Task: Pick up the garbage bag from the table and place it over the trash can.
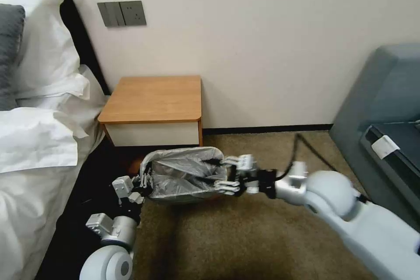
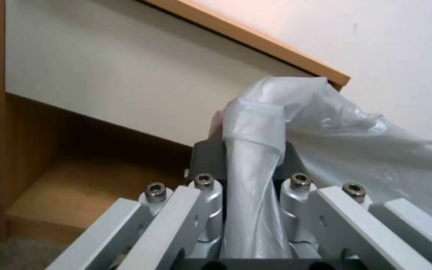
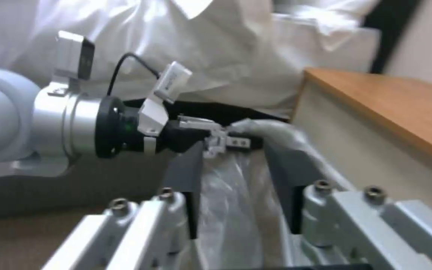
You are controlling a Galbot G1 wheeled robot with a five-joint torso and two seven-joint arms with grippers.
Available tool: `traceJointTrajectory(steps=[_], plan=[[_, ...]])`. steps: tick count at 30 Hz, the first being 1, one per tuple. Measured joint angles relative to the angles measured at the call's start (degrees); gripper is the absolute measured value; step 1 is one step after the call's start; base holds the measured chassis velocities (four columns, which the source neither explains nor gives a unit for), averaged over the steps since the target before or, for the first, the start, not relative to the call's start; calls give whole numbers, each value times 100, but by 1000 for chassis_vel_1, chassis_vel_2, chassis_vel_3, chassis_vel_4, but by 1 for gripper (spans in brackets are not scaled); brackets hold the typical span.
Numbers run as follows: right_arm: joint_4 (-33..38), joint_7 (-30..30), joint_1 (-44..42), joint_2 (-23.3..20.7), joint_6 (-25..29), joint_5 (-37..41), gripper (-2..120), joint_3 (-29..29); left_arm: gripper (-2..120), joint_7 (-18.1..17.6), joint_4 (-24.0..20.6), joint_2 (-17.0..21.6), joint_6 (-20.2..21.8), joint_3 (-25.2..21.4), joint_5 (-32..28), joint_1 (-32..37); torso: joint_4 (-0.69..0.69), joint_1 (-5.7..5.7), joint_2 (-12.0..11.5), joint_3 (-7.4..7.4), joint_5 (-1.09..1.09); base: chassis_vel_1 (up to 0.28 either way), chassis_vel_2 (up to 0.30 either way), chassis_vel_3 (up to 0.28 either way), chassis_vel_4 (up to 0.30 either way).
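The garbage bag [image 1: 183, 170] hangs from my left gripper, low over the carpet just in front of the table [image 1: 153, 96]. Its mouth is pulled open into a rounded rectangle. My left gripper [image 1: 143, 183] is shut on the bag's left rim; in the left wrist view a bunched strip of the bag [image 2: 356, 142] runs between its fingers [image 2: 208, 157]. My right gripper [image 1: 217, 174] is closing on the right rim, with the plastic [image 3: 226, 210] between its dark pads [image 3: 283, 168]. The left gripper [image 3: 226, 140] faces it across the bag. The trash can is hidden.
A bed with white sheets [image 1: 39, 140] stands close on the left, next to the left arm. A grey-blue armchair [image 1: 385, 109] is at the right. A black cable [image 1: 302, 144] trails behind the right wrist. Open carpet [image 1: 245, 236] lies in front.
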Motion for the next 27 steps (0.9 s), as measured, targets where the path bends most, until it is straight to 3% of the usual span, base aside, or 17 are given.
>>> traceJointTrajectory(steps=[1, 3, 6, 9, 27], plan=[[-92, 3, 236, 92, -39, -169, 23, -219, 11, 13, -23, 0, 0, 10, 17, 10, -1, 0, 0, 0, 0, 0, 0, 0, 0], [-142, 4, 352, 140, -55, -276, 22, -316, 11, 18, -37, 0, 0, 15, 26, 17, 1, 0, 0, 0, 0, 0, 0, 0, 0], [-428, -42, 889, 355, -150, -814, 5, -790, 11, 64, -92, -14, 0, 19, 96, 37, -2, 0, 0, 0, -1, 0, 0, 0, 0], [-650, -31, 1130, 459, -162, -1020, 0, -1013, 11, 104, -103, -28, -12, 17, 138, 48, -2, 0, 0, 0, 0, 0, 0, 0, 0], [-1560, -80, 1673, 1037, -254, -2032, 0, -1779, 11, 121, -291, -108, -22, 165, 200, 85, -2, 0, 0, 0, 1, 0, 0, 0, 0]])
